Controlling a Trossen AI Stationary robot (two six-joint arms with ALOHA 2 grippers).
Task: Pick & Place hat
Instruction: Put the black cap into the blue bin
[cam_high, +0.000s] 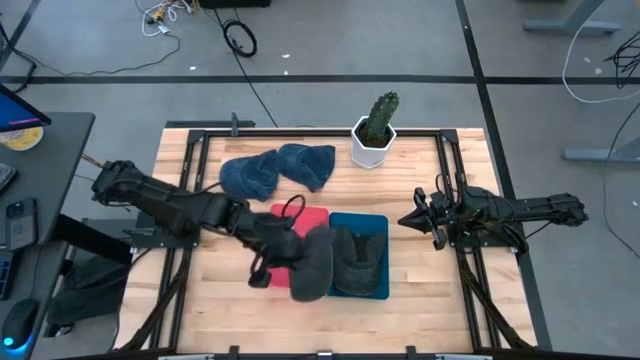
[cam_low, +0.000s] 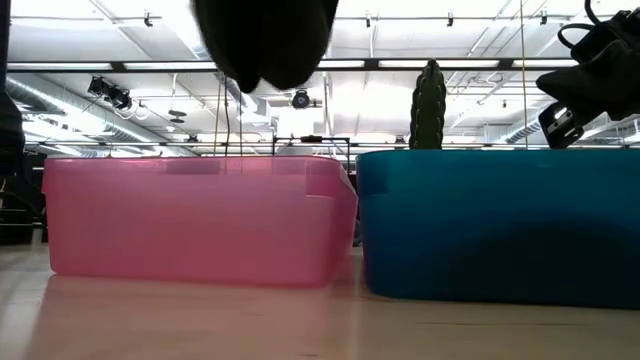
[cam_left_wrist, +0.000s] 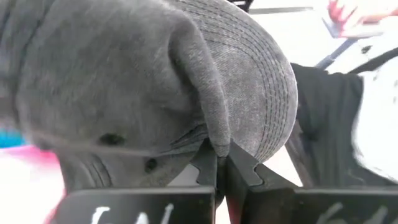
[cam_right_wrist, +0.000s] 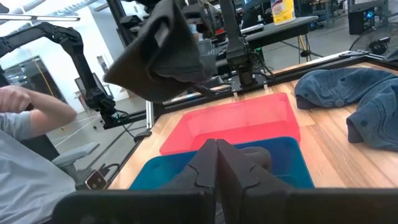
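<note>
The left gripper (cam_high: 290, 250) is pinched on the fabric of a dark grey hat (cam_high: 315, 265), holding it in the air above the seam between the two bins near the middle of the tabletop (cam_high: 440, 300). In the left wrist view its fingers (cam_left_wrist: 208, 165) press together on a fold of the cap, whose stitched brim curves away beyond them. From table height the hat (cam_low: 265, 40) hangs clear above the rim of the pink bin (cam_low: 190, 220), not touching it.

There are two bins, side by side and touching: the pink one (cam_high: 305, 218) just left of the middle and a blue bin (cam_high: 375, 225) just right of it. One dark hat (cam_high: 355, 262) already lies inside the blue bin. Two blue denim hats (cam_high: 280, 168) lie loose on the wood near the far edge, just beside each other. That makes four hats in all: one held, one binned, two loose.

One white pot with a cactus (cam_high: 376, 130) stands at the far edge, toward the right of the denim pair.

The right gripper (cam_high: 412, 220) waits near the right edge, just beside the blue bin, its fingers pressed together on nothing. A person's arm (cam_right_wrist: 31, 115) shows beyond the table in the right wrist view.
</note>
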